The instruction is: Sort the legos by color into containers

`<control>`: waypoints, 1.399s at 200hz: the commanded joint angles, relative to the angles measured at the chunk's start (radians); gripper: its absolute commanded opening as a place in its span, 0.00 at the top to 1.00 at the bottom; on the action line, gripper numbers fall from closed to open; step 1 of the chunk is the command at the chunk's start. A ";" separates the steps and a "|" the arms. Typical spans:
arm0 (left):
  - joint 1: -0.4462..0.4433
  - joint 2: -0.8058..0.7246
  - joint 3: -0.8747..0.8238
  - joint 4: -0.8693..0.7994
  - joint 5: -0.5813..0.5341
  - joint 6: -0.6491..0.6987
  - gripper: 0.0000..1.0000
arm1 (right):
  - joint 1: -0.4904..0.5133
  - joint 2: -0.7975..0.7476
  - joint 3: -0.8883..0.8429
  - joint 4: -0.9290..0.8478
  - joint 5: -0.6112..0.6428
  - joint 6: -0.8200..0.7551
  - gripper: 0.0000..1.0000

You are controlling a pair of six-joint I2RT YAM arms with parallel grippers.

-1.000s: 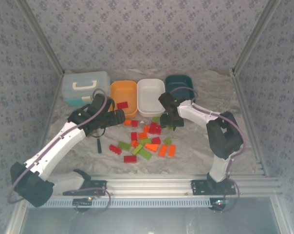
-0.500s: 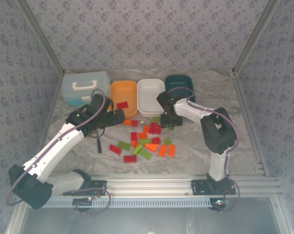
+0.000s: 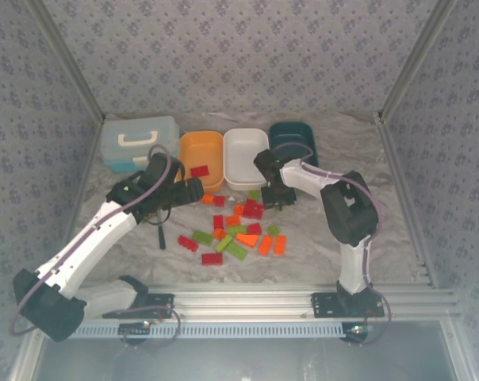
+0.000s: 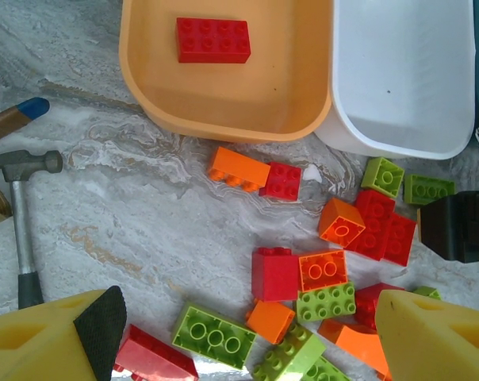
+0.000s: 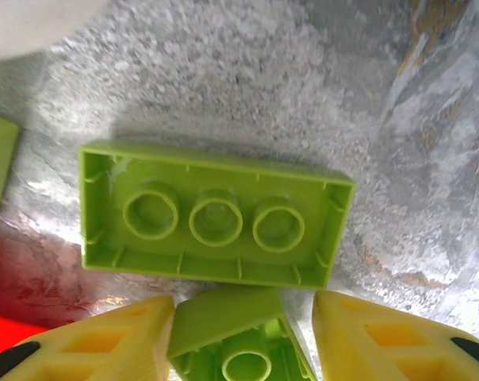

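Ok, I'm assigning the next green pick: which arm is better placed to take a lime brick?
Right. The right gripper has a small lime brick between its fingers, beside an upturned lime brick. The left gripper hovers open over the pile.

You've got red, orange and lime legos (image 3: 234, 230), an orange tray (image 3: 200, 151), white tray (image 3: 246, 159), teal tray (image 3: 291, 131), grey-marbled bench (image 3: 303, 246)

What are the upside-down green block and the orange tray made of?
The upside-down green block looks like hard, glossy plastic: light glints on its thin moulded walls and hollow tubes. The orange tray seems plastic too, smooth with a softer sheen and rounded corners, though looks alone can't prove it.
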 commanded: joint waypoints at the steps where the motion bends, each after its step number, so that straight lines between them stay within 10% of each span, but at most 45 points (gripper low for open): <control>1: -0.005 -0.022 0.035 -0.028 0.010 -0.005 0.15 | -0.006 0.033 0.045 -0.036 0.036 -0.027 0.55; 136: 0.101 0.256 0.284 0.051 0.074 -0.013 0.14 | -0.090 -0.243 0.225 -0.246 -0.055 0.056 0.67; 280: 0.246 0.220 0.383 -0.091 0.097 -0.234 0.08 | -0.310 0.123 0.772 -0.454 -0.100 0.195 0.68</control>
